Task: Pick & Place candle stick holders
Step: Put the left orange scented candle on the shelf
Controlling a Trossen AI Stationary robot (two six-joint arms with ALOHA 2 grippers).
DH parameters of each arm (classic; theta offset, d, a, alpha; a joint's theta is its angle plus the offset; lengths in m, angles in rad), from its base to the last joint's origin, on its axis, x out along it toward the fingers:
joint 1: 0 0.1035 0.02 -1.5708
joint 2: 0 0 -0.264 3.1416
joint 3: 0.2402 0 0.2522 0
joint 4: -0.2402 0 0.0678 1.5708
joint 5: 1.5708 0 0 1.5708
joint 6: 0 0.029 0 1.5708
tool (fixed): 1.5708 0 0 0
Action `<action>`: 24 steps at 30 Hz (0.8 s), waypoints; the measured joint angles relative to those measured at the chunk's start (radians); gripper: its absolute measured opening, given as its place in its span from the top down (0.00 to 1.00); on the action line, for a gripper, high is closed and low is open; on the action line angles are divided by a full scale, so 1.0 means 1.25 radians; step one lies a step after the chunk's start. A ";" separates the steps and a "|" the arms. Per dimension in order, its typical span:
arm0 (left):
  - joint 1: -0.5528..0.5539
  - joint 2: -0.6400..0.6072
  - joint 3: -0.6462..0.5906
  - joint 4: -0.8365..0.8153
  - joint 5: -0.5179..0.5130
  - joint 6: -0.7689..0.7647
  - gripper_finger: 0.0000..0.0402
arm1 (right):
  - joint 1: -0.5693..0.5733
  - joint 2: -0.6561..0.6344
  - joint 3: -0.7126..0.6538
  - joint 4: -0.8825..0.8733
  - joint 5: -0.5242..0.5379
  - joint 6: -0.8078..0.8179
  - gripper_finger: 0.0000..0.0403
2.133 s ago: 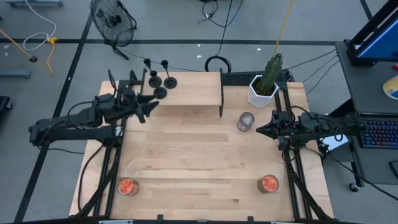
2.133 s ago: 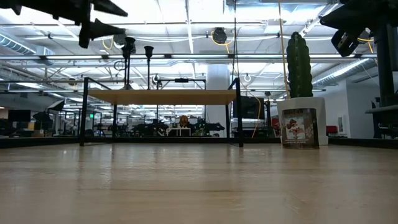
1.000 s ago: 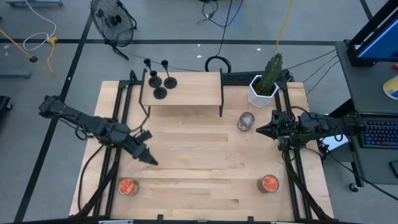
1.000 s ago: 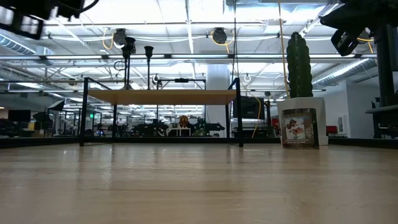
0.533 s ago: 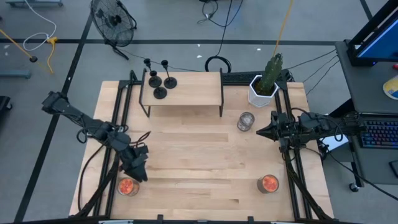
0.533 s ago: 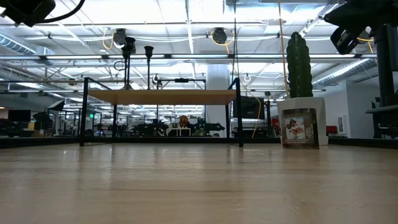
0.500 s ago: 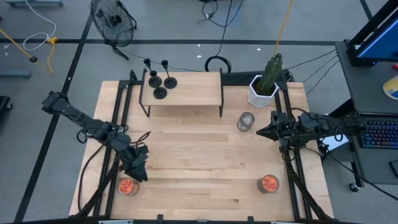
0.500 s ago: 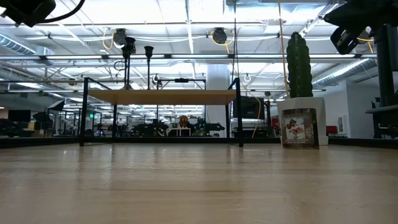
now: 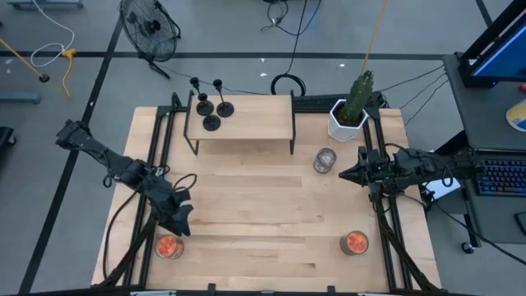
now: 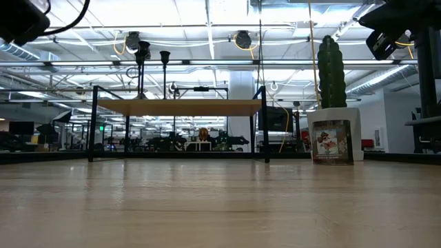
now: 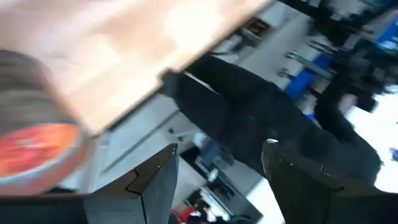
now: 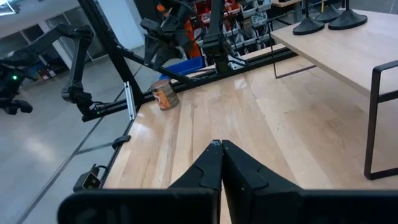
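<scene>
Three black candle stick holders (image 9: 211, 122) stand on their round bases at the left end of a raised wooden shelf (image 9: 255, 119) at the table's far side. Two of their stems (image 10: 142, 55) show above the shelf in the low view, and their bases (image 12: 317, 25) show in the right wrist view. My left gripper (image 9: 177, 220) hovers open over the table's near left part, just beyond an orange-filled jar (image 11: 37, 149), well away from the holders, with nothing between its fingers (image 11: 152, 183). My right gripper (image 12: 221, 155) is shut and empty, held level above the table's right edge (image 9: 345, 173).
A cactus in a white pot (image 9: 349, 115) stands at the far right, with a glass jar (image 9: 325, 160) in front of it. A second orange-filled jar (image 9: 355, 242) stands near the front right. Bare wood lies across the table's middle (image 9: 263, 205).
My left gripper has swung from the table's left middle toward the near edge and the orange-filled jar, sinking a little and rolling at the wrist. It carries nothing. The three holders have stayed on the shelf.
</scene>
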 joint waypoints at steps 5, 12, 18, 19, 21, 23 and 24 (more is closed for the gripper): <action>0.000 -0.015 0.032 -0.128 -0.076 0.079 0.41 | 0.000 0.000 0.000 -0.016 0.001 -0.026 1.00; 0.000 -0.014 0.166 -0.367 -0.218 0.187 0.41 | 0.000 -0.024 0.000 -0.054 0.017 -0.056 1.00; 0.000 -0.014 0.259 -0.508 -0.291 0.253 0.41 | 0.000 -0.095 0.000 -0.098 0.046 -0.070 1.00; 0.000 -0.013 0.269 -0.527 -0.298 0.259 0.41 | 0.000 -0.106 0.000 -0.105 0.049 -0.070 1.00; 0.000 -0.008 0.288 -0.571 -0.307 0.266 0.41 | 0.000 -0.126 0.000 -0.112 0.053 -0.071 1.00; 0.000 0.003 0.306 -0.615 -0.309 0.272 0.41 | 0.000 -0.142 0.000 -0.117 0.064 -0.072 1.00; 0.000 0.009 0.314 -0.637 -0.309 0.273 0.41 | 0.000 -0.149 -0.005 -0.113 0.066 -0.071 1.00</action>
